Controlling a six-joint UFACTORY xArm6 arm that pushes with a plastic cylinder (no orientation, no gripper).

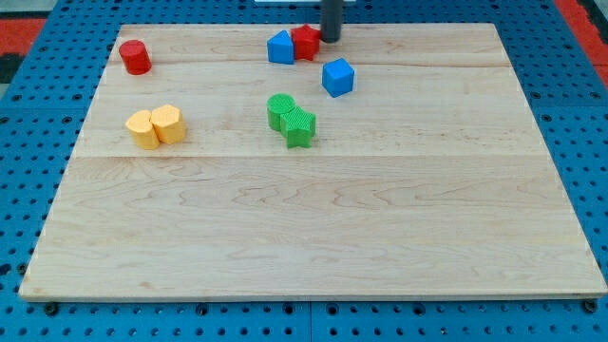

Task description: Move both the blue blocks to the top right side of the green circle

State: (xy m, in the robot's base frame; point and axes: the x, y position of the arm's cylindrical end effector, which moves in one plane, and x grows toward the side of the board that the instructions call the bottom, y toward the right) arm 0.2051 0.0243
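The pale wooden desk (313, 237) fills the view on a blue pegboard (38, 171), its lower half bare. My arm enters at twelve o'clock as a dark upright rod; my tip (330, 39) rests near the desk's far edge, just beside the red block (306, 42) on its three o'clock side. The tool is this plain rod with no jaws, so it grips nothing. A blue block (280, 47) touches the red block at its nine o'clock. A blue cube (337, 77) sits apart at about five o'clock from my tip and at two o'clock from the green circle (280, 109). A green star-like block (300, 126) touches the circle at five o'clock. Two yellow blocks (156, 126) sit touching at the desk's nine o'clock, and a red cylinder (135, 57) stands at eleven o'clock.
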